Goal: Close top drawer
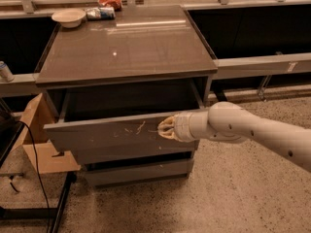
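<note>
The top drawer [97, 136] of a grey cabinet stands pulled out, its deep box open to view. Its flat, handle-less front has pale scratch marks near the middle. My gripper [164, 128] on the white arm comes in from the right and rests against the right part of the drawer front, just right of the scratches. Two plain grey drawer fronts [138, 171] sit below it.
The cabinet top [126, 42] carries a white bowl [68, 17], a wrapped packet [100, 13] and a red packet [110, 2] at its far edge. A cardboard box [36, 140] and a black cable [36, 174] lie left of the cabinet. Speckled floor lies to the right.
</note>
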{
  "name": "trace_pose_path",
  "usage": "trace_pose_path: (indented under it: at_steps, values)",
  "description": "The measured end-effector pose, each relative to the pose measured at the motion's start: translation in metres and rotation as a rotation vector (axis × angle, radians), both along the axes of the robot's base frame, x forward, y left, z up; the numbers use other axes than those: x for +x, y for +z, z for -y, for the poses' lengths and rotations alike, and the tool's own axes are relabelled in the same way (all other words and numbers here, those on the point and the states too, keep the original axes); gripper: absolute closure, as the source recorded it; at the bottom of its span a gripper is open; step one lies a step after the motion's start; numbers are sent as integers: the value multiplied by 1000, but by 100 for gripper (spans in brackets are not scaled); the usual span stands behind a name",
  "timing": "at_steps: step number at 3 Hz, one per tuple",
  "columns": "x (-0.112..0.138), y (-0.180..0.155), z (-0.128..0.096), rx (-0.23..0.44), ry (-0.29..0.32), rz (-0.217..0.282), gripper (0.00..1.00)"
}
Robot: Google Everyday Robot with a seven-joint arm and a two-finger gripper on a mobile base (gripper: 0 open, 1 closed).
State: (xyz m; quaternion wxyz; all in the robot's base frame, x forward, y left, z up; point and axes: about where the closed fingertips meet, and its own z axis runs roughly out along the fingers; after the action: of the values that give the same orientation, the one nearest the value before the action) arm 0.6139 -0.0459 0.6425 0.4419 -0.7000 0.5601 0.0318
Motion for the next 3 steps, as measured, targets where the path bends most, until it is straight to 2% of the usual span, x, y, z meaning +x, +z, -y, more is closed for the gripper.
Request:
trace_pose_path:
  at_steps: [2, 3]
  values:
    - [42, 2, -18, -19, 43, 40, 100]
    - [82, -5, -40, 12, 40, 72, 100]
